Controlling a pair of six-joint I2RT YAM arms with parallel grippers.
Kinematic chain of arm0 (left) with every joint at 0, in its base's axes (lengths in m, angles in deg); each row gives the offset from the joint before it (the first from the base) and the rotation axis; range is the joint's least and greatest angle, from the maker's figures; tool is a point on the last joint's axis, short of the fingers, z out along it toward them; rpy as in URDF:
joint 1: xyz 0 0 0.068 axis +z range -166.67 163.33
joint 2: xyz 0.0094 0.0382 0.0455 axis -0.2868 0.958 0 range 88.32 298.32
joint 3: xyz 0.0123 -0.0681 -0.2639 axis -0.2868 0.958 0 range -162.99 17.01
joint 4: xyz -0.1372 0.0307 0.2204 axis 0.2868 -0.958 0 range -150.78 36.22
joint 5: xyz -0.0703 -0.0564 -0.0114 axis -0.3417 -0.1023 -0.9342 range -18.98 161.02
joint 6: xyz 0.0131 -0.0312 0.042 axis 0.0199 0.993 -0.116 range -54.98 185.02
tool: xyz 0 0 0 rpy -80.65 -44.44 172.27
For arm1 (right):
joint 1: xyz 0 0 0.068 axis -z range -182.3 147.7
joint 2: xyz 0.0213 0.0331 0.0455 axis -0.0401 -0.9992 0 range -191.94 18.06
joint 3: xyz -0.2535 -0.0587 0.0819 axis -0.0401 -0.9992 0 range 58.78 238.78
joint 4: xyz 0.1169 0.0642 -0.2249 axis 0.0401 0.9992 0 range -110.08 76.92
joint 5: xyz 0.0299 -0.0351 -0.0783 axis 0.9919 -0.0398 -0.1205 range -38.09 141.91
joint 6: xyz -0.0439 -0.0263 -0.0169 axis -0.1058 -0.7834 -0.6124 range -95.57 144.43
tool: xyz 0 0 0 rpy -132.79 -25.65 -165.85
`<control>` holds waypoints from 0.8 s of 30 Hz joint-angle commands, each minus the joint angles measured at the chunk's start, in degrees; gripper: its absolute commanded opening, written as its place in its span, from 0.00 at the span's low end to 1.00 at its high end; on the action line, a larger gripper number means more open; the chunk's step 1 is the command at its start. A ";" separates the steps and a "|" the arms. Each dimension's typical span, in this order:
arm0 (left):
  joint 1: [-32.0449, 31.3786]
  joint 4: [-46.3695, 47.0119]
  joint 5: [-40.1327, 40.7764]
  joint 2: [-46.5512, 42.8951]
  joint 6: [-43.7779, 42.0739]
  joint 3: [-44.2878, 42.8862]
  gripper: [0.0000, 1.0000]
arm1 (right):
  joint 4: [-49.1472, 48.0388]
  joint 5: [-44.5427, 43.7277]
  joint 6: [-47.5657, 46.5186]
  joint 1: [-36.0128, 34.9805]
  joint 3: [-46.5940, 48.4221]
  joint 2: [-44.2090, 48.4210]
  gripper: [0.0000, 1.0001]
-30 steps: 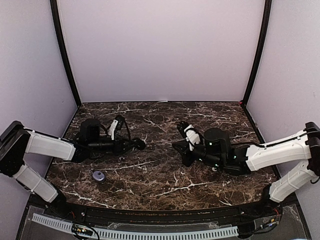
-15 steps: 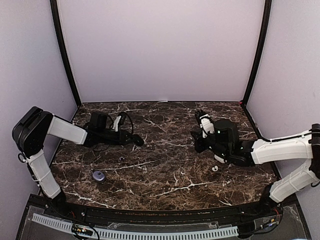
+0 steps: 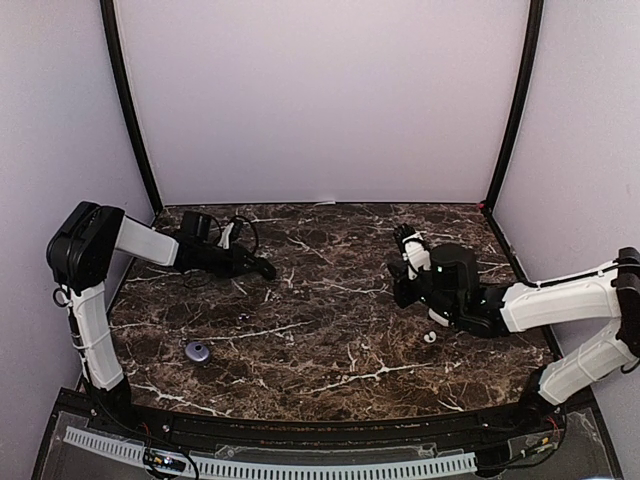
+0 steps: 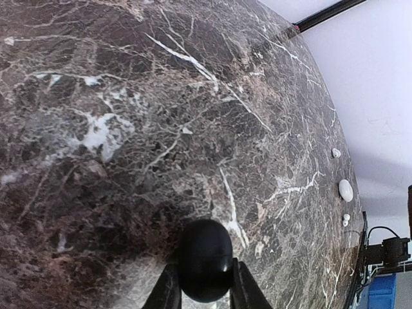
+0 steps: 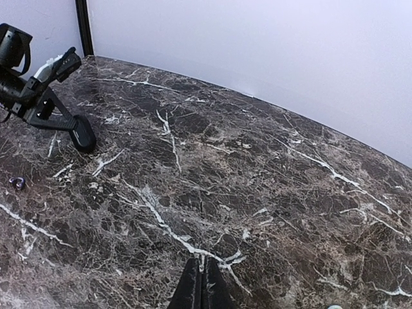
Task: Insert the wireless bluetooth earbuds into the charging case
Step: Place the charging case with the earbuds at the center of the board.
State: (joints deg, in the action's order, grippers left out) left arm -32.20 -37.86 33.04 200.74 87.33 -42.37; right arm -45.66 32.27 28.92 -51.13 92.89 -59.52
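A glossy black oval charging case (image 4: 205, 257) sits between my left gripper's fingers (image 4: 168, 291), and the left gripper (image 4: 205, 283) is shut on it just above the marble. From above, the case (image 3: 266, 271) is at the back left of the table. My right gripper (image 3: 397, 290) hangs right of centre, and its fingers (image 5: 205, 286) are pressed together with nothing in them. A small white earbud (image 3: 430, 337) lies just in front of the right arm. Small white pieces (image 4: 346, 190) show far across the table in the left wrist view. A tiny dark bud (image 5: 17, 183) lies left of centre.
A lavender oval case (image 3: 196, 350) rests at the front left of the marble table (image 3: 330, 350). White walls with black corner posts (image 3: 130, 110) enclose the back and sides. A cable tray (image 3: 300, 465) runs along the near edge.
The left arm has drawn back toward the back-left corner with the black case. The right arm has pulled right, away from the centre, uncovering the white earbud beside it.
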 commanded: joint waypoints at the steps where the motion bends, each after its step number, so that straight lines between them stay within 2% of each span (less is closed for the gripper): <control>1: 2.24 -2.48 -0.71 1.00 0.39 -2.26 0.05 | -6.54 -2.68 -1.45 0.28 -2.78 -1.03 0.00; 6: 3.03 -2.80 -1.12 2.55 0.55 -3.10 0.08 | -9.04 -3.16 -1.50 0.24 -4.27 -2.61 0.00; 8: 3.24 -3.27 -0.88 2.71 0.34 -3.20 0.16 | -8.91 -3.03 -1.58 0.26 -3.93 -3.12 0.00; 9: 3.36 -3.53 -0.82 2.65 0.22 -3.16 0.23 | -8.73 -3.01 -1.63 0.24 -3.78 -3.35 0.00; 11: 3.40 -4.10 0.32 1.95 -0.05 -2.72 0.52 | -8.71 -2.72 -1.91 0.25 -3.67 -3.37 0.00; 12: 3.42 -3.95 1.15 1.21 -0.21 -2.04 0.72 | -8.79 -2.66 -1.98 0.25 -3.68 -3.32 0.00; 13: 3.43 -3.71 2.22 0.25 -0.20 -1.18 0.86 | -8.85 -2.58 -2.02 0.27 -3.81 -3.35 0.00; 14: 3.44 -3.52 3.41 -0.84 -0.30 -0.31 0.95 | -8.90 -2.59 -2.11 0.25 -3.86 -3.17 0.00; 16: 3.49 -3.72 5.89 -3.36 -0.62 1.40 0.99 | -8.92 -2.68 -2.11 0.29 -4.10 -2.88 0.00; 20: 3.52 -4.30 11.49 -10.85 -0.88 6.78 0.99 | -9.60 -2.86 -2.25 0.25 -4.71 -2.17 0.00; 24: 3.51 -5.07 16.89 -22.22 -1.29 13.59 0.99 | -10.21 -3.33 -2.30 0.26 -5.45 -2.05 0.00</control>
State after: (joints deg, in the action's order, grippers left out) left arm -29.03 -41.11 43.09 189.68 87.39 -33.73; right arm -52.50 30.09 27.04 -51.13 88.49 -62.49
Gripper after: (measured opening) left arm 0.991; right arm 0.004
